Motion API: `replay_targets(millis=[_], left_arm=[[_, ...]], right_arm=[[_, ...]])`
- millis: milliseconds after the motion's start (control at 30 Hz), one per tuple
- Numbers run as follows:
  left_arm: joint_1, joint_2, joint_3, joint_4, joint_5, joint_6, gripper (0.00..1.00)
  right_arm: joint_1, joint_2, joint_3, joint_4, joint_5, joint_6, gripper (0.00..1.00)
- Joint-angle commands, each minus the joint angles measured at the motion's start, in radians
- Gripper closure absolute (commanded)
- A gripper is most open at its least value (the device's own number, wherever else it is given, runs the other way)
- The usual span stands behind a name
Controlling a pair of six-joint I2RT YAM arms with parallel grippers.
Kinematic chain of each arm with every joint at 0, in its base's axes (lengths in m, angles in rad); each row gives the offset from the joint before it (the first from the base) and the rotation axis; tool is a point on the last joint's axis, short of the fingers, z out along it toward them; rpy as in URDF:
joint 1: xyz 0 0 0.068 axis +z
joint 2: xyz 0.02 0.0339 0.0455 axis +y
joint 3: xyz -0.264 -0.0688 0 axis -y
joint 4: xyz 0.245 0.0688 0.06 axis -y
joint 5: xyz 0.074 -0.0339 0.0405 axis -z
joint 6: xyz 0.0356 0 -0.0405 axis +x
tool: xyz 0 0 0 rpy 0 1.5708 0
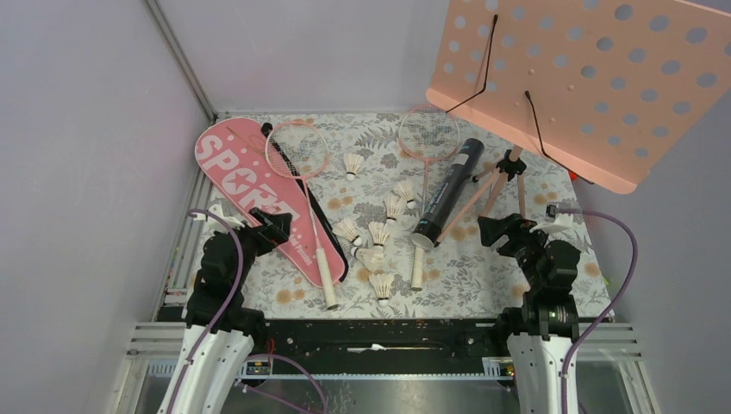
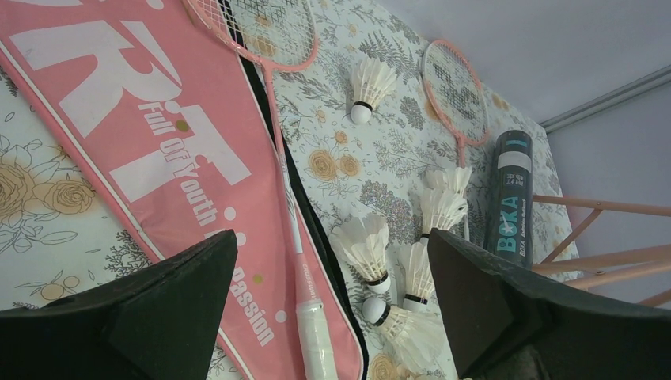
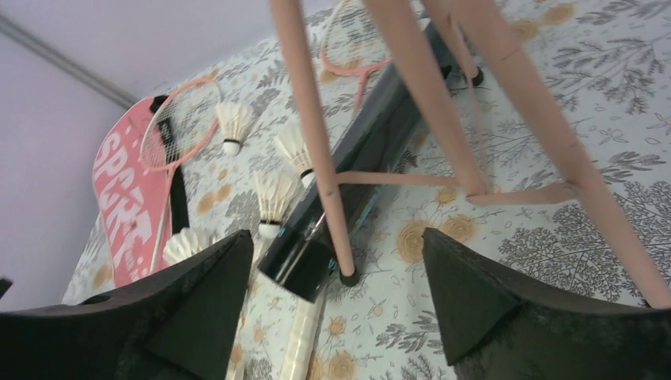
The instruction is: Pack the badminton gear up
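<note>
- Left hand spread wide, empty, over pink racket-shaped "SPORT" cover.
- Right hand spread wide, empty, near long black tube.
- White feather shuttlecocks scattered on floral bench.

Soft, diffuse overhead light fills every view, leaving faint shadows on the floral desk. The black fingers of the left hand and right hand look dark and slightly soft.

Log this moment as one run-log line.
left gripper: open, empty | right gripper: open, empty | shuttlecocks: loose | black tube: lying down
</note>
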Motion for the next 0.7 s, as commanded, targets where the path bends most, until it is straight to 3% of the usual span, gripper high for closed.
replay_targets(millis=[0,267,500,667], left_arm=[[0.001,0.025,0.011,0.078,0.021,0.013,0.01],[0.001,0.094,0.005,0.129,0.045,0.017,0.01],[0.001,0.125,0.003,0.145,0.053,0.023,0.01],[0.001,0.125,-0.007,0.162,0.055,0.022,0.01]], right_arm=[[0.009,0.123,0.000,0.225,0.108,-0.080,0.24],[0.135,0.297,-0.030,0.451,0.229,-0.161,0.40],[0.379,0.483,-0.004,0.544,0.644,-0.321,0.44],[0.413,0.512,-0.010,0.546,0.753,-0.324,0.45]])
